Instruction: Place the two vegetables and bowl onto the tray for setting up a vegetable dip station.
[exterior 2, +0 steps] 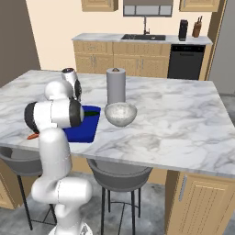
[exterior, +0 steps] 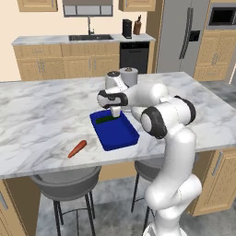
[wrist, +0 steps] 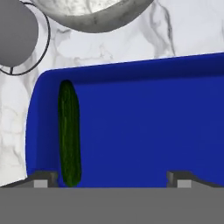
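The dark green cucumber [wrist: 70,133] lies inside the blue tray [wrist: 144,127] along one short rim; it also shows in the left base view [exterior: 107,119]. My gripper [exterior: 115,112] hovers just above that end of the tray [exterior: 117,134], open, its fingertips [wrist: 43,178] spread wide and holding nothing. The orange carrot [exterior: 77,148] rests on the marble counter to the tray's left, near the front edge. Just beyond the tray [exterior 2: 85,129] stands the whitish-grey bowl [exterior 2: 120,114], its rim visible in the hand view [wrist: 94,13].
A tall grey paper towel roll [exterior 2: 116,86] stands behind the bowl. The marble island [exterior: 41,115] stretches wide on both sides. Stools [exterior: 67,184] sit under its front edge. A sink counter [exterior: 87,39] runs along the back wall.
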